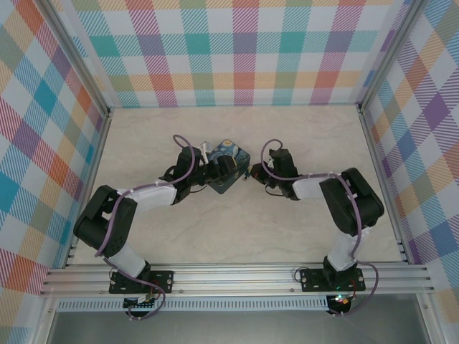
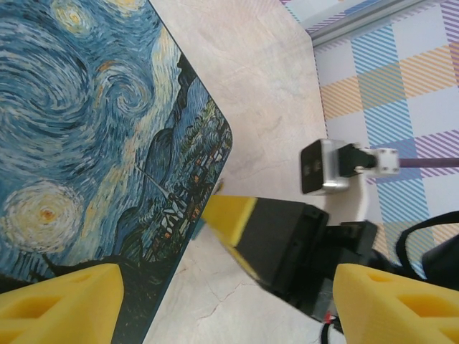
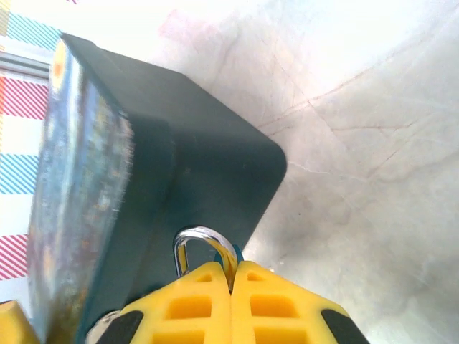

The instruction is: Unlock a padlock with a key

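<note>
Step, as I read it: working at the lock, with the unlock itself not yet done.

The right gripper [image 3: 231,276] has its fingers pressed together, tips right at the padlock [image 3: 204,231]. The padlock sits low against the dark side wall of the box [image 3: 208,143], near its rounded corner. The shackle arches up just above the yellow tips, and one leg runs down into the seam between them. I can't tell whether the pads pinch that leg, the key, or nothing. The lock body and keyhole are hidden behind the fingers, so I also can't tell whether the shackle is latched.

The left gripper [image 2: 226,287] is spread wide and holds nothing. One finger is over the painted lid and the other is out over the table [image 3: 373,143]. The right gripper's tip sits between them at the lid edge.

Next move, my judgement:
- Steady the lock body with one hand.
- Line the key up with the keyhole, insert it and turn.
- The parts are tiny, so expect fine alignment with little margin, and a slip is likely if the lock isn't braced.

Edges and room:
- It's tight at the box corner. Both grippers crowd the same spot, and the box wall is just beside the right fingers.
- Sideways travel toward the box is blocked.
- There is open tabletop on the right arm's side and in front of the box.
- The checked enclosure walls are well apart from both arms.
- The cleanest retreat for the right arm is away from the box wall.
</note>
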Available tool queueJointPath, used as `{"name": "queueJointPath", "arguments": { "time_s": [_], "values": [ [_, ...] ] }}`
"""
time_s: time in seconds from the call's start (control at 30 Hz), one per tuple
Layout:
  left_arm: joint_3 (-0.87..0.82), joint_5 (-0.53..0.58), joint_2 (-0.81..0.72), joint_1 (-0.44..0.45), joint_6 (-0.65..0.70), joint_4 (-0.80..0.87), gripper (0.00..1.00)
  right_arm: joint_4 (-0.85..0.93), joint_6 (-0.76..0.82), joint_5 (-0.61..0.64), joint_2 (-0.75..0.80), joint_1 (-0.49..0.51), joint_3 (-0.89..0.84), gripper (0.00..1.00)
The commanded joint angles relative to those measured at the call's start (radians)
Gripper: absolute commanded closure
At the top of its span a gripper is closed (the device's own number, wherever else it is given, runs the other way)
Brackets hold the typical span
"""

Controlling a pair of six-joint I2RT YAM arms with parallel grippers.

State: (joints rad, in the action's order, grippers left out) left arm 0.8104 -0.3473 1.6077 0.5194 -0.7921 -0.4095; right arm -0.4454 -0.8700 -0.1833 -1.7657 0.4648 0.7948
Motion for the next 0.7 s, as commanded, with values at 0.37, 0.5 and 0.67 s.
{"name": "queueJointPath", "arguments": {
  "time_s": [0.37,0.5,0.67],
  "values": [
    [0.03,0.079,-0.308,-0.103,0.128,0.306,0.04,0.593,0.335,-0.427,0.235,-0.048,-0.028,0.94],
    [-0.018,0.095,-0.367,-0.14,0.128,0.327,0.04,0.47,0.236,-0.425,0.229,-0.045,-0.139,0.92],
    [-0.06,0.099,-0.398,-0.213,0.143,0.364,0.02,0.518,0.274,-0.403,0.184,-0.044,-0.128,0.86]
  ]
}}
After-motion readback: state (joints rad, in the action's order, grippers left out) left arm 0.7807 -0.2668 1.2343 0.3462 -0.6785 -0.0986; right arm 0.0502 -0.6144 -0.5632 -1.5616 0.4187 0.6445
